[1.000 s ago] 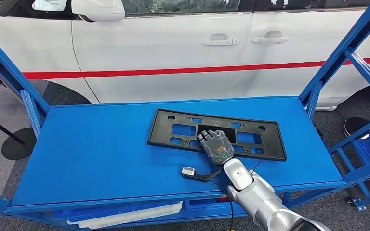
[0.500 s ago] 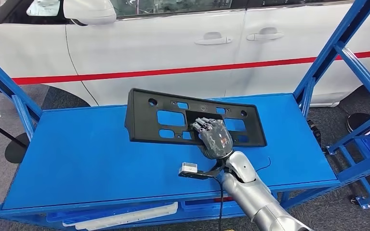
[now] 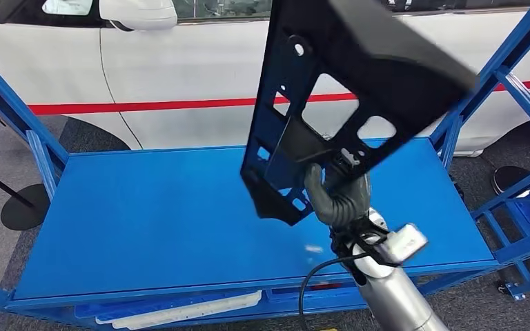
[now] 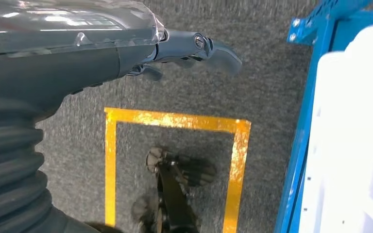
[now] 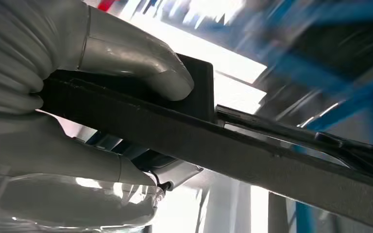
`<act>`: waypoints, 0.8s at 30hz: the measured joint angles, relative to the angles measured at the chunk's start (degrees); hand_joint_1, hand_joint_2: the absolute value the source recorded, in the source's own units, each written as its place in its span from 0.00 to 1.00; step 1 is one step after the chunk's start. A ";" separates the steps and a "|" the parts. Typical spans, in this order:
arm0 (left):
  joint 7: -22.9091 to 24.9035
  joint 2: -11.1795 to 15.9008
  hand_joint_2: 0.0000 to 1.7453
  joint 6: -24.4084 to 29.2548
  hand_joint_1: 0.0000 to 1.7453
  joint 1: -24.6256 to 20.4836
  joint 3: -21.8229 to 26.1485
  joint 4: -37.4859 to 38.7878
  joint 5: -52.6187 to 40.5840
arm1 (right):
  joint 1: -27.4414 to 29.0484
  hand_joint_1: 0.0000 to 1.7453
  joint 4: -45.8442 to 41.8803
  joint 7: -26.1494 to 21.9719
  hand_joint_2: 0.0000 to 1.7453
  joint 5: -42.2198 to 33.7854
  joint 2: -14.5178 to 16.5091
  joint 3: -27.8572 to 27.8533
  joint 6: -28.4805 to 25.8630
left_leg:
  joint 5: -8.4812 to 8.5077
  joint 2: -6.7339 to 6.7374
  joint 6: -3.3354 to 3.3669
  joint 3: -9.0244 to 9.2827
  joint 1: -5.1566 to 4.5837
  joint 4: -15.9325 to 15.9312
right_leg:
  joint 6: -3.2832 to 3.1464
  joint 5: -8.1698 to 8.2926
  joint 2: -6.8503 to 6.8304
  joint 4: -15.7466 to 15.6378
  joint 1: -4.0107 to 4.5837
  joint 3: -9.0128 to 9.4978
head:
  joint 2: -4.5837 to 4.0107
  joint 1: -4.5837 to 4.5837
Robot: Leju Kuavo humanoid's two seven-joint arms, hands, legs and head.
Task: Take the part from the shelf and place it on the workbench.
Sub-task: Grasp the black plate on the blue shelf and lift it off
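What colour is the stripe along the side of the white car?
Red; the stripe on the car shows best in the head view.

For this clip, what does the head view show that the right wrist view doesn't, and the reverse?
Head view alone: the whole black part raised and tilted above the bare blue shelf, with the white car behind. Right wrist view alone: the close-up grip, the thumb pressed on one face of the part's edge, other fingers beneath. Both: the right hand holding the part.
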 joint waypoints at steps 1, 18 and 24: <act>-0.38 0.02 1.00 -0.09 0.00 -0.02 0.13 0.00 -0.16 | 0.52 1.00 -2.53 0.04 1.00 -4.28 0.06 -0.26 6.19 | -0.08 -0.04 -0.02 0.08 -0.01 0.01 | -0.04 0.71 -0.01 0.30 -0.04 -0.30 | 0.00 0.00; 2.08 0.75 1.00 0.62 0.00 -0.79 2.24 0.00 -0.26 | 1.69 1.00 -9.99 7.47 1.00 -26.16 1.47 3.05 31.34 | -6.52 0.07 -2.85 -2.60 -0.23 11.42 | -3.24 10.00 -0.69 -16.87 0.35 6.26 | 0.00 -0.02; 2.95 1.26 1.00 2.40 0.00 -0.72 3.36 0.00 -0.06 | 1.60 1.00 -8.50 6.30 1.00 -25.75 1.47 3.80 31.23 | -2.06 0.04 -1.20 2.62 -0.60 -0.07 | -1.72 10.95 -0.59 -16.33 0.65 5.47 | 0.00 -0.02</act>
